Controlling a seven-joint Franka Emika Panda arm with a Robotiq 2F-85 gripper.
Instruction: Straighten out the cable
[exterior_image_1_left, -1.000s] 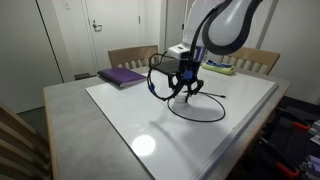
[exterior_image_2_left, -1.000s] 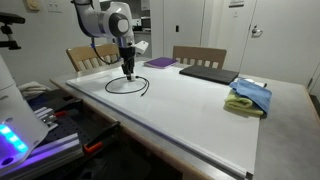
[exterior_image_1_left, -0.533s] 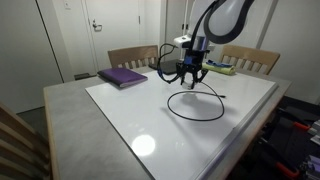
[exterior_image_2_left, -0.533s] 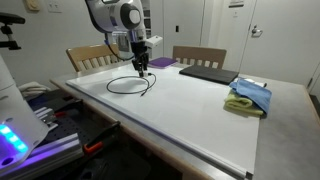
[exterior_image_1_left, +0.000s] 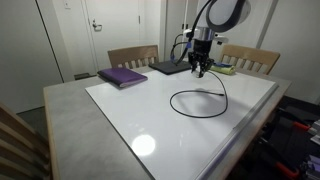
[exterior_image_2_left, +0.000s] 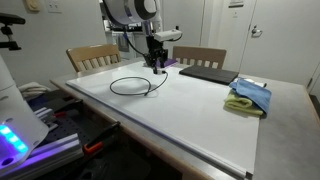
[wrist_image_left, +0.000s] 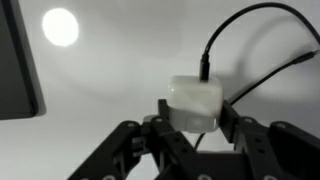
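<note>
— What has the tool got?

— My gripper (wrist_image_left: 195, 112) is clamped on the white charger block (wrist_image_left: 195, 92). In the wrist view a finger (wrist_image_left: 160, 118) presses on each side of it. The black cable (wrist_image_left: 238, 20) leaves the block's far face and curves away to the right.

— Where's the rest of the cable?

— In both exterior views it drops from the gripper (exterior_image_1_left: 201, 68) to the white table (exterior_image_1_left: 120, 112). There it lies in one loose loop (exterior_image_1_left: 172, 101) below the tool and off to one side of it (exterior_image_2_left: 112, 86). I'm holding the block itself above the tabletop.

— Anything near the tool?

— A dark flat slab (exterior_image_1_left: 170, 67) lies on the table just beside the gripper, and it also shows at the left edge of the wrist view (wrist_image_left: 15, 60). A purple book (exterior_image_1_left: 122, 76) sits further off on that same side, well apart from the loop. In an exterior view a blue and yellow cloth (exterior_image_2_left: 250, 97) lies far from the tool, beyond the slab.
</note>
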